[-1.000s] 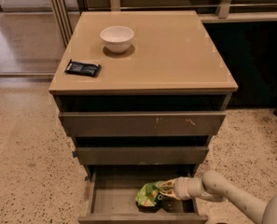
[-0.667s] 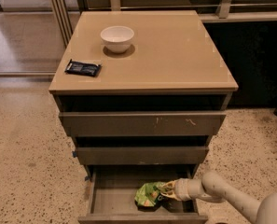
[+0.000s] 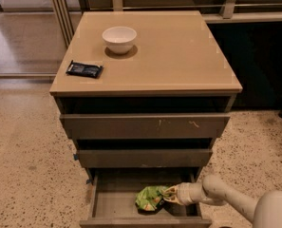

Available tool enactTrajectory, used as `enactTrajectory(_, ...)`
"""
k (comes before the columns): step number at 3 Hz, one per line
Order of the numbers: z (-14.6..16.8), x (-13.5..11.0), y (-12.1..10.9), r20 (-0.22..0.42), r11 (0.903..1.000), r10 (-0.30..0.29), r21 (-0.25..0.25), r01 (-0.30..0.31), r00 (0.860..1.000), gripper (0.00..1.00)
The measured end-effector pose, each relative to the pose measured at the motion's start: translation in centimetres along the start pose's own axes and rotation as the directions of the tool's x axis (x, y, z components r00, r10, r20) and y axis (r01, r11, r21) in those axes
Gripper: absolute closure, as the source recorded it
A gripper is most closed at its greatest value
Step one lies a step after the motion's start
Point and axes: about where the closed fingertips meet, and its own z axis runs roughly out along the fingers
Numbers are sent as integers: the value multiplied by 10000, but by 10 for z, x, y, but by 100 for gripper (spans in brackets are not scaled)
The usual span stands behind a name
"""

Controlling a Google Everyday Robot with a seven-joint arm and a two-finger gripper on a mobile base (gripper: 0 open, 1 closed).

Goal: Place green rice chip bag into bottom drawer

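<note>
The green rice chip bag (image 3: 150, 197) is a crumpled lime-green bag lying inside the open bottom drawer (image 3: 113, 204), on its grey floor right of the middle. My gripper (image 3: 167, 194) reaches in from the right on a pale arm, and its tip sits at the bag's right edge, touching it. The drawer is pulled out below the two upper drawer fronts.
On the cabinet top stand a white bowl (image 3: 119, 38) at the back left and a small dark packet (image 3: 84, 70) near the left edge. The top drawer front (image 3: 145, 125) has pale scratch marks. Speckled floor surrounds the cabinet; a dark wall is at the right.
The gripper has moved down and started to open inside the bottom drawer. Nothing else has moved.
</note>
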Motion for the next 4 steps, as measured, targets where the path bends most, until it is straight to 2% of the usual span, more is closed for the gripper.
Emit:
enactTrajectory(3, 0, 0, 0, 1, 10000, 0, -1, 0, 10000, 5)
enactTrajectory(4, 0, 0, 0, 1, 10000, 0, -1, 0, 10000, 0)
